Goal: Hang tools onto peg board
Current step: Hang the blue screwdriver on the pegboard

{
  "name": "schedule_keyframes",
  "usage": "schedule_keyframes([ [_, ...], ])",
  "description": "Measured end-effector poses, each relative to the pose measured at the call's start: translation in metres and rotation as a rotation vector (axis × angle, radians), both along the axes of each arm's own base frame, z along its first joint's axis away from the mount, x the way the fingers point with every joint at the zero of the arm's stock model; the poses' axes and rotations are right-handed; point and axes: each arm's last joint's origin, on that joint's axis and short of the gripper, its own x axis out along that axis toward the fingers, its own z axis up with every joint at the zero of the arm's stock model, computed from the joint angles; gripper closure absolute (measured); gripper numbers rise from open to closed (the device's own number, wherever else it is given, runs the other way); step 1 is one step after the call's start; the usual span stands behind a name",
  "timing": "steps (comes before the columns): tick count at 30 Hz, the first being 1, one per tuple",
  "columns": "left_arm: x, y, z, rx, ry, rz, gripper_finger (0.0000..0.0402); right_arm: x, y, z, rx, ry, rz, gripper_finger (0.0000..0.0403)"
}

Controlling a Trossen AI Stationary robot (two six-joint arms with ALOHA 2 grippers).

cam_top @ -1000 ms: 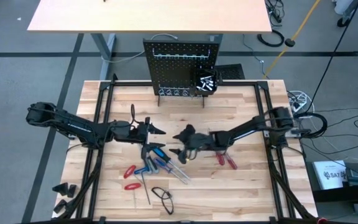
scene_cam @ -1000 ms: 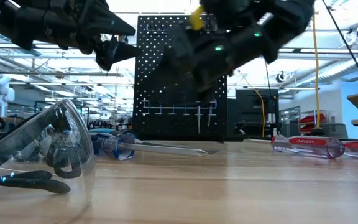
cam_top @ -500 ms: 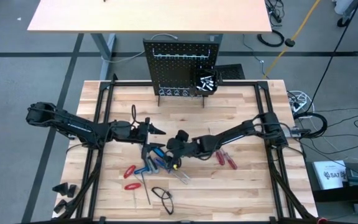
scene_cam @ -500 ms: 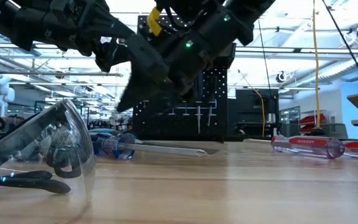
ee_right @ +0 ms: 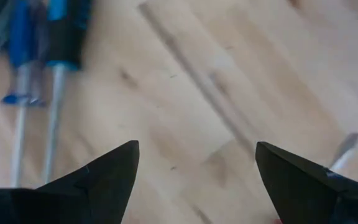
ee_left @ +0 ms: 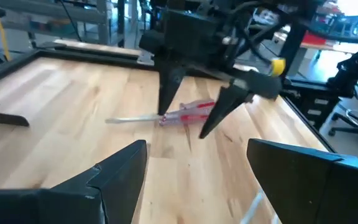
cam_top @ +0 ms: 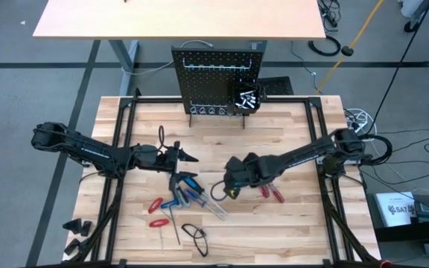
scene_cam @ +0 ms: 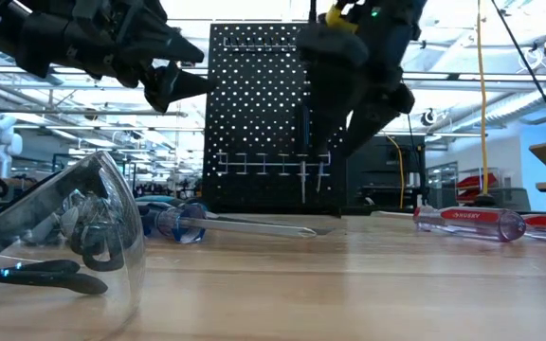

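The tools lie on the table's near middle: blue-handled screwdrivers (cam_top: 188,193), red-handled hex keys (cam_top: 156,204), red-handled screwdrivers (cam_top: 271,192) and a thin rod (cam_top: 176,229). The black peg board (cam_top: 218,78) stands upright at the far edge, with a small bin (cam_top: 246,99) holding silver bits. My right gripper (cam_top: 223,189) is open and points down above the bare table between the blue and red screwdrivers; its wrist view (ee_right: 197,146) shows the blue handles (ee_right: 61,25) off to one side. My left gripper (cam_top: 188,154) is open and empty above the table, left of centre.
Clear safety glasses (cam_top: 194,237) lie near the front edge and fill the low view's left (scene_cam: 55,237). A dark frame (cam_top: 125,134) runs around the tabletop. Bare wood lies between the tools and the peg board.
My right gripper has swung toward the table's left and down over the blue screwdrivers, then drawn back toward the right and risen. It has turned from slanting to pointing mostly down and has stayed open. No tool has moved.
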Motion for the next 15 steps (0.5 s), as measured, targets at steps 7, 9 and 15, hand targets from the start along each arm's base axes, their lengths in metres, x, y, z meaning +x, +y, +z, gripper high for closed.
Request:
schedule_keyframes([
  [7,-0.002,0.000,-0.009,0.008,0.091,-0.005,0.0116,0.030,0.018,-0.015,0.008,-0.199,0.135,0.0088],
  [9,-0.002,0.000,-0.009,0.008,0.091,-0.005,0.0116,0.040,0.022,-0.020,-0.002,-0.266,0.178,0.0088],
  [15,-0.003,0.000,-0.012,0.010,0.124,-0.010,0.0116,0.061,0.035,-0.033,0.083,-0.406,0.345,0.0088],
])
